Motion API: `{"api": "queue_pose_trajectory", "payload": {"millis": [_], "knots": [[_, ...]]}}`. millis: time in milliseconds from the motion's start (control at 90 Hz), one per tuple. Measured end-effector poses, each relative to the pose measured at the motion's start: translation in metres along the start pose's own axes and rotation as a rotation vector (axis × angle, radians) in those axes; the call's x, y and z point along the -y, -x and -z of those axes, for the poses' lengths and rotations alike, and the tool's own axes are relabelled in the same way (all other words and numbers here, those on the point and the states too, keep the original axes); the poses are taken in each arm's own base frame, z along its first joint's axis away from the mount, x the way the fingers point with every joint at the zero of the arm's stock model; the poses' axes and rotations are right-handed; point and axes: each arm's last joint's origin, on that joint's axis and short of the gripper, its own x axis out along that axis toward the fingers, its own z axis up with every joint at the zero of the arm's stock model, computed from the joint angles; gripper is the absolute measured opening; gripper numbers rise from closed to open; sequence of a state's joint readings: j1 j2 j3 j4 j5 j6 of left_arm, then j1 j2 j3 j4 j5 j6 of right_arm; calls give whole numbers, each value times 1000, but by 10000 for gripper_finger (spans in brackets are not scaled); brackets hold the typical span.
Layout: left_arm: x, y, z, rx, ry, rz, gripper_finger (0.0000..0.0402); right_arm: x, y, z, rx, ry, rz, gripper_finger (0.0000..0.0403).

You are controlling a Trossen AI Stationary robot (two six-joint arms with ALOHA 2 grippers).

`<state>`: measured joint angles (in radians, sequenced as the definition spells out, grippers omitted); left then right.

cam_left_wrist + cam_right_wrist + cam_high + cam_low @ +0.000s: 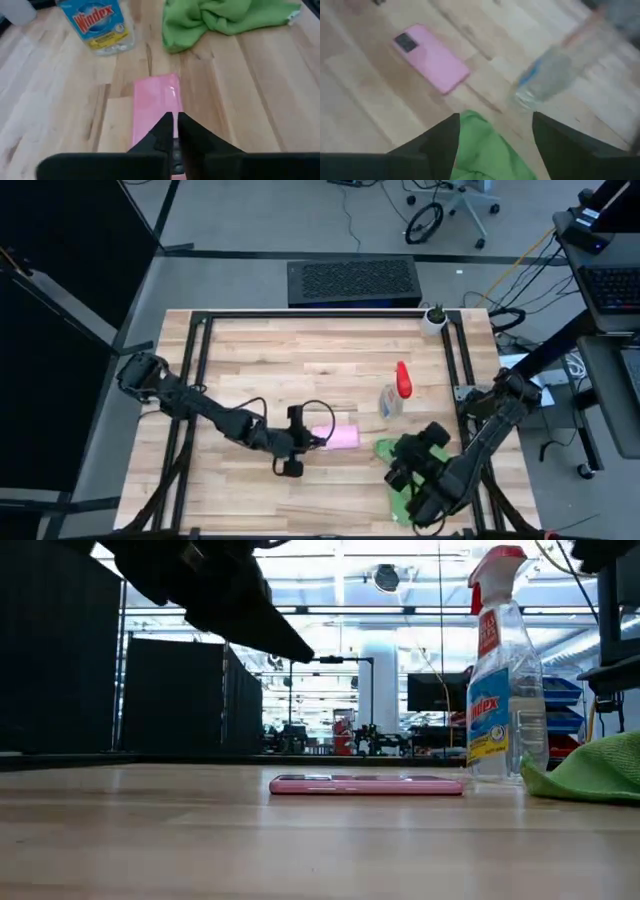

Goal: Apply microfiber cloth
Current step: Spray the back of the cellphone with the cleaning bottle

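The bright green microfiber cloth (384, 448) lies bunched on the table near its front right; it also shows in the low view (590, 775). My right gripper (495, 117) is open above it, a raised fold of cloth (482, 147) showing between its two fingers. A pink phone (343, 437) lies flat at mid-table. My left gripper (175, 119) is shut and hangs over the phone's left end; the low view shows that arm (230, 600) well above the table. My right gripper stands open over the cloth, coming from above and slanting toward the table's far left. Whether its fingers (442, 142) touch the cloth I cannot tell.
A clear Windex spray bottle (395, 392) with a red nozzle stands upright just beyond the cloth and right of the phone. A small white cup (434, 319) sits at the far right corner. Bare wood lies left of and in front of the phone.
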<state>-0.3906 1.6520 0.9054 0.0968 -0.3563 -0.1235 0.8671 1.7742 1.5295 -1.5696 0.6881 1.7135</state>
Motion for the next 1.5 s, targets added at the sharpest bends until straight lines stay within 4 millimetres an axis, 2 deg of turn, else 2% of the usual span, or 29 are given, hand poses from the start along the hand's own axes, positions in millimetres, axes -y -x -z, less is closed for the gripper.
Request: {"api": "queue_pose_trajectory", "payload": {"millis": [122, 311, 500, 633, 756, 956, 1211, 1356, 1500], "knots": [[-9, -4, 1, -28, 44, 48, 77, -2, -11, 14, 8, -12, -9, 265], [-17, -6, 1, -46, 57, 66, 171, -21, -47, 38, 29, 18, -161, 269], [-23, -12, 5, -77, 39, 46, 219, -43, -90, 51, 113, 50, -380, 261], [-24, -14, 8, -101, 13, 40, 222, -50, -122, 54, 197, 173, -446, 259], [-27, -18, 15, -142, -4, 3, 214, -50, -147, 54, 227, 303, -392, 258], [-44, -27, 28, -180, 9, -57, 200, -49, -167, 49, 258, 569, -294, 258], [-62, -51, 46, -213, 25, -85, 198, -49, -174, 49, 330, 826, -186, 258], [-64, -66, 55, -204, 42, -72, 198, -47, -176, 48, 322, 833, -171, 258], [-61, -71, 60, -219, 46, 19, 198, -48, -179, 47, 309, 796, -182, 258]]}}
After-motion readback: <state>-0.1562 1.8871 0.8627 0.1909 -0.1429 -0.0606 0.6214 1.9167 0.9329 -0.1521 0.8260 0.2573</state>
